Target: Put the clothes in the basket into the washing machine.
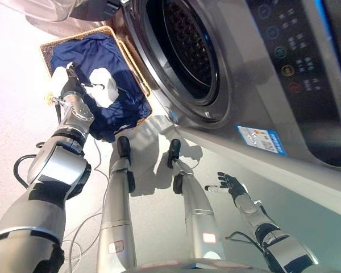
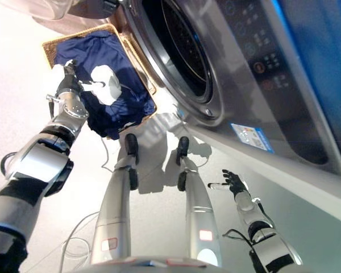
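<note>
a rectangular woven wicker basket (image 1: pixel 50 50) sits on the pale floor (image 1: pixel 17 108) just beside the front of a grey front-loading washing machine (image 1: pixel 256 74). the basket is filled with dark navy blue clothing (image 1: pixel 96 57), which is heaped above the rim and spills over the basket's near edge onto the floor. the clothing is all at the basket, with nothing seen inside the machine. the machine's round door opening (image 1: pixel 184 48) stands open, showing the perforated metal drum (image 1: pixel 190 40) within. a dark control panel (image 1: pixel 290 51) with round buttons runs along the machine's front, and a blue and white label (image 1: pixel 261 140) is stuck to the grey casing below it. the left hand (image 1: pixel 82 85) is over the basket, resting on the blue clothing; its black fingers (image 1: pixel 105 85) are bent down into the fabric, but whether they actually grip it cannot be told. the right hand (image 1: pixel 232 183) hangs low above the floor near the bottom edge of the machine, well apart from the basket, fingers spread and relaxed, holding nothing.
</note>
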{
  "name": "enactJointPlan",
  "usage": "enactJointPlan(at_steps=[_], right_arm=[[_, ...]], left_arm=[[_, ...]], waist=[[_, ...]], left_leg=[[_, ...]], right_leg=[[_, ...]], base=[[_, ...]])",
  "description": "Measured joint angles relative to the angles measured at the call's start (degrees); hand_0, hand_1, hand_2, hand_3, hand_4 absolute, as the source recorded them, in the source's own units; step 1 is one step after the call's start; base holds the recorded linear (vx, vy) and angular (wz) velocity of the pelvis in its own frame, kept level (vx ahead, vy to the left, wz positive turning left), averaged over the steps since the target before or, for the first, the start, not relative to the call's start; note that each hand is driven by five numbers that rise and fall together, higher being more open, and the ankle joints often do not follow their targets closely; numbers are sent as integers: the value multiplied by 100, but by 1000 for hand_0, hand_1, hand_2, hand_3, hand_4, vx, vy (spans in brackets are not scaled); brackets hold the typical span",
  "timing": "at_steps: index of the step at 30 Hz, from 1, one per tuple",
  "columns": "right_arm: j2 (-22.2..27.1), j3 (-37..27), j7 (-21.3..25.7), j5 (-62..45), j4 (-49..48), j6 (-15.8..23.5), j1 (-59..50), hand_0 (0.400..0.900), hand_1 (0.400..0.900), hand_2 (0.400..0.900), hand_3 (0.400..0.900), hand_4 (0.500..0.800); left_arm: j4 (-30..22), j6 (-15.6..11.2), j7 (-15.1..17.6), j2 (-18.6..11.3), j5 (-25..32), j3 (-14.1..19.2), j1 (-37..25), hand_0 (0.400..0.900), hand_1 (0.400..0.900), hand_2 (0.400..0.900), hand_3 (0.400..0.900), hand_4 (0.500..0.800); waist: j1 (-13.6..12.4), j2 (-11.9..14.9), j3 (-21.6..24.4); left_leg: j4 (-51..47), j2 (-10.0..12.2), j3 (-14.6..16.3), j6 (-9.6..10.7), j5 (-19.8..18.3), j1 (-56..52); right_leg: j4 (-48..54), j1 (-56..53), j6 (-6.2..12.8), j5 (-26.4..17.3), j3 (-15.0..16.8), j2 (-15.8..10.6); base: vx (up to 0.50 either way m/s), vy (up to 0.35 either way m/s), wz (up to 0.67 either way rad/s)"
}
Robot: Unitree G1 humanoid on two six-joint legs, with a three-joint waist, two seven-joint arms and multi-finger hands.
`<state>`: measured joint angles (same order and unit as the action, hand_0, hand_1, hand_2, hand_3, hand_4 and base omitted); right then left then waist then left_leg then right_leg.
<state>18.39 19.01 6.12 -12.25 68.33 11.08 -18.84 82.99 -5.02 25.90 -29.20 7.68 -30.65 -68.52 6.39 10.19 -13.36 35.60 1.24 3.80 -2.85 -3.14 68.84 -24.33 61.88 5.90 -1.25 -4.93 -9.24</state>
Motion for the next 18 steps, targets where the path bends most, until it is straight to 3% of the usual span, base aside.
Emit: enactJointPlan(at_steps=[5, 12, 18], right_arm=[[85, 3, 104, -18, -312, 87, 31, 900, 900, 900, 900, 800], [349, -7, 241, -26, -1247, 181, 153, 900, 900, 900, 900, 800], [371, 14, 264, -29, -1349, 262, 169, 900, 900, 900, 900, 800]], left_arm=[[-15, -7, 73, 187, 137, -2, -56, 900, 900, 900, 900, 800], [-142, -28, 88, 210, 249, -11, -193, 900, 900, 900, 900, 800], [-207, -28, 176, 477, 365, -109, -263, 900, 900, 900, 900, 800]], waist=[[19, -30, 26], [212, -42, 77], [208, -42, 77]], left_leg=[[253, -27, 67, -85, -65, 368], [709, 8, 168, -202, -141, 1070], [832, 42, 299, -242, -173, 1318]], right_leg=[[-349, 437, 13, 71, 146, -28], [-784, 1186, 64, 106, 321, -21], [-956, 1522, 70, 110, 470, -11]], base=[[-16, 5, -10], [-36, 7, -11], [-26, 8, -5]])
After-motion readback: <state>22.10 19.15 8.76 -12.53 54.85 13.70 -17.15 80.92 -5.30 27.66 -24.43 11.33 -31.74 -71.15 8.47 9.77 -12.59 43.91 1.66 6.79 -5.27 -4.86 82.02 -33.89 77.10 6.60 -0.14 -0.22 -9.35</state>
